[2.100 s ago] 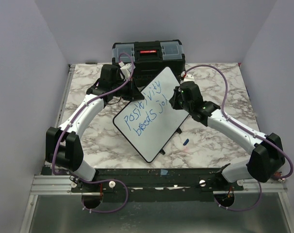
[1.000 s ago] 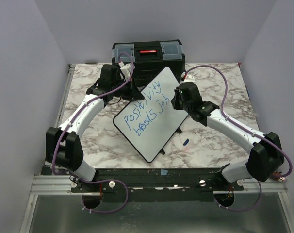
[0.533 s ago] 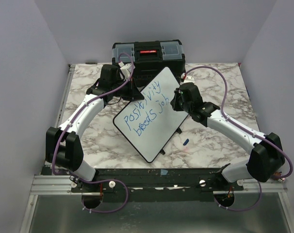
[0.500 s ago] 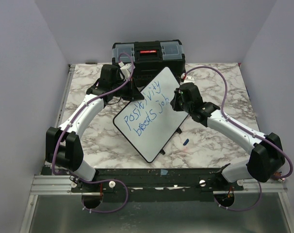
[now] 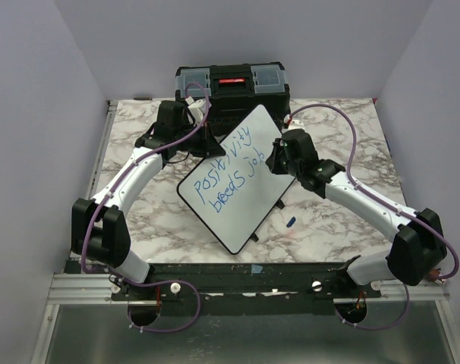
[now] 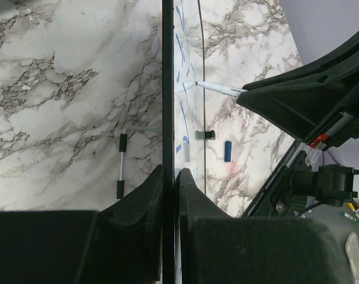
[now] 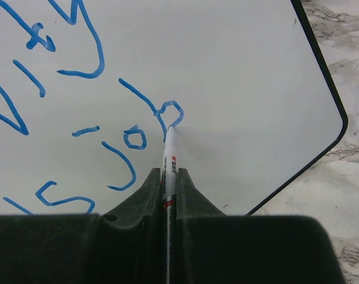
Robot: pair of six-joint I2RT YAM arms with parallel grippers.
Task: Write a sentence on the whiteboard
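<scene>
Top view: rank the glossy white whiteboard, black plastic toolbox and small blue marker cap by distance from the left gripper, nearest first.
1. Glossy white whiteboard: its edge is clamped in the left gripper.
2. Black plastic toolbox: just behind, at the back.
3. Small blue marker cap: lying right of the board, farthest.

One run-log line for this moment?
left gripper: shut on whiteboard edge | right gripper: shut on marker | tip: at last letter of sentence

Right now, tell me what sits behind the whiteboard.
A black toolbox stands behind the whiteboard, at the table's far side. Its lower front is hidden by the left gripper, shut on the board's edge, and by the board's top corner.
</scene>
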